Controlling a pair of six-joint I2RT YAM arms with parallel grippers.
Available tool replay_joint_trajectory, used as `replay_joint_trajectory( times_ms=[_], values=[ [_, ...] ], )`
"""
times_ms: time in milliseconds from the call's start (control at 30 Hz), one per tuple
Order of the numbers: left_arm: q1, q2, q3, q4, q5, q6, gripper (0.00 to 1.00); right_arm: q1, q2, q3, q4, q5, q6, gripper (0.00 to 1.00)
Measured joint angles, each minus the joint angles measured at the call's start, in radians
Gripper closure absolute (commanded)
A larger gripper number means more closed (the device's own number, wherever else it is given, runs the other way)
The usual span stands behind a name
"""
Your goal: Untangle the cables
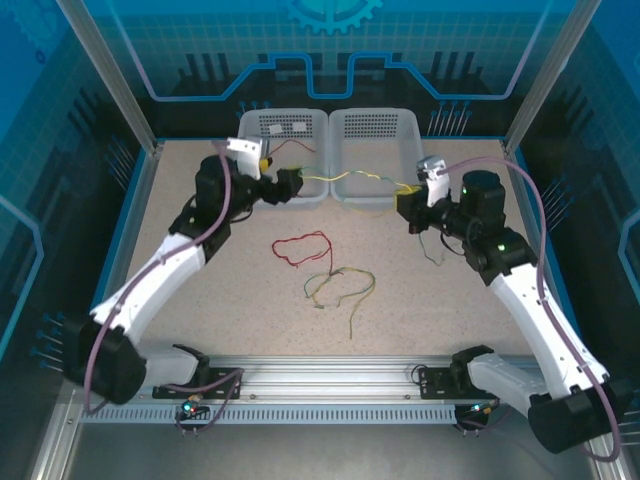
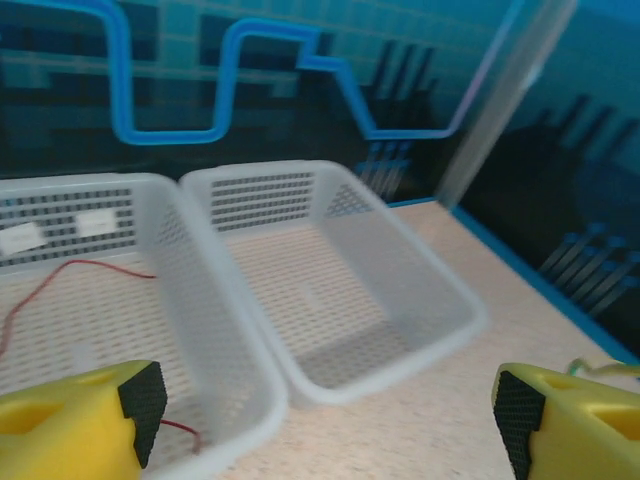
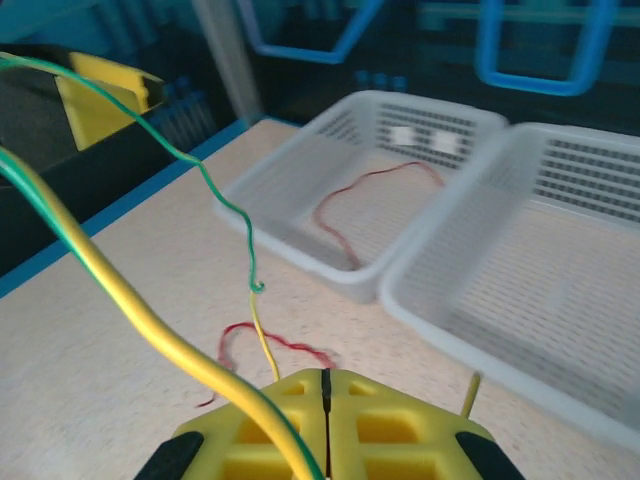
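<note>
A yellow-green cable [image 1: 360, 178] [image 3: 150, 320] hangs stretched in the air in front of the two baskets. My right gripper [image 1: 405, 203] [image 3: 323, 375] is shut on its right end. My left gripper [image 1: 292, 183] [image 2: 325, 400] is open at the cable's left end, by the left basket's front rim; a bit of the cable [image 2: 590, 366] shows beside its right finger. A red cable [image 1: 300, 242] [image 3: 270, 340] lies curled mid-table. Tangled yellow-green cables [image 1: 340, 285] lie just nearer. Another red cable [image 1: 292, 148] [image 2: 100, 265] [image 3: 370, 180] lies in the left basket.
Two white mesh baskets stand side by side at the back, the left basket [image 1: 262, 122] [image 2: 250, 400] and the right basket [image 1: 378, 192] [image 2: 400, 370]. A thin dark wire [image 1: 436, 250] dangles below the right gripper. Blue walls and metal posts bound the table.
</note>
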Motion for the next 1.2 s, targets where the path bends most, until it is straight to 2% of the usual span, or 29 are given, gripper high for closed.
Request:
replay_joint_trajectory(
  times_ms=[167,367,567,767,800,900,933,967,1033,1100,1167,1200],
  values=[
    [-0.056,-0.195,-0.146,0.072,0.072,0.056,0.12,0.068,0.126,0.159,-0.077,-0.078,-0.074,1.00],
    [-0.082,-0.361,-0.169,0.094,0.145,0.172,0.11,0.097,0.193,0.199,-0.114,-0.078,-0.091,1.00],
    [-0.101,-0.354,-0.166,0.078,0.185,0.279,0.11,0.115,0.226,0.233,-0.164,-0.057,-0.103,1.00],
    [-0.176,-0.262,-0.085,-0.020,0.186,0.412,0.11,0.163,0.257,0.258,-0.217,-0.042,-0.134,1.00],
    [-0.188,-0.243,-0.066,-0.031,0.179,0.431,0.15,0.172,0.260,0.261,-0.228,-0.036,-0.143,1.00],
    [-0.205,-0.204,-0.031,-0.043,0.158,0.479,0.54,0.204,0.270,0.280,-0.256,-0.025,-0.171,1.00],
    [-0.206,-0.192,-0.023,-0.047,0.152,0.488,0.62,0.216,0.274,0.287,-0.264,-0.025,-0.181,1.00],
    [-0.206,-0.182,-0.016,-0.050,0.147,0.499,0.63,0.223,0.276,0.291,-0.267,-0.025,-0.187,1.00],
    [-0.206,-0.160,-0.010,-0.050,0.133,0.509,0.72,0.233,0.277,0.294,-0.272,-0.026,-0.198,1.00],
    [-0.206,-0.140,-0.010,-0.051,0.121,0.526,0.72,0.234,0.277,0.294,-0.275,-0.027,-0.204,1.00],
    [-0.207,-0.122,-0.010,-0.055,0.107,0.532,0.88,0.233,0.276,0.294,-0.275,-0.028,-0.210,1.00],
    [-0.206,-0.113,-0.010,-0.059,0.098,0.531,1.00,0.234,0.275,0.294,-0.276,-0.028,-0.212,1.00]
  ],
)
